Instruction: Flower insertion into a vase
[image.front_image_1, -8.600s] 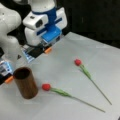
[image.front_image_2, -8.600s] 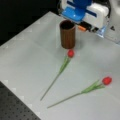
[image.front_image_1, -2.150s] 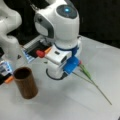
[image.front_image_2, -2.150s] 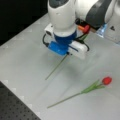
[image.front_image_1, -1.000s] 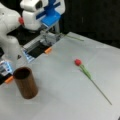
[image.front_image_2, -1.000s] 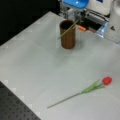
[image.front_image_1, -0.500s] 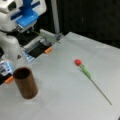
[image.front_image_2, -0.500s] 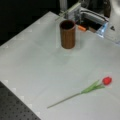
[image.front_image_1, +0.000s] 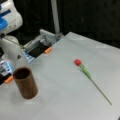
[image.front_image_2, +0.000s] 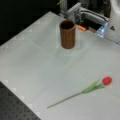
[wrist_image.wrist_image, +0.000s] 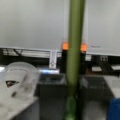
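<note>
Gripper fingers show in the wrist view; they clamp the green stem (wrist_image.wrist_image: 74, 50) filling that view. Vase (image.front_image_1: 25, 82) stands empty; no writing is legible.

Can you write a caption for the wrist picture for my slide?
A thick green flower stem runs straight up the wrist view, with the pale grey table behind it.

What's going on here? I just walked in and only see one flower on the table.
A Franka arm is putting flowers into a vase. The wrist view shows a green flower stem running up close in front of the camera, so one flower seems to be with the arm; the gripper's dark fingers show on both sides of the stem. A red flower lies on the white table, apart from the brown vase, whose dark inside shows no flower in both front views.
</note>
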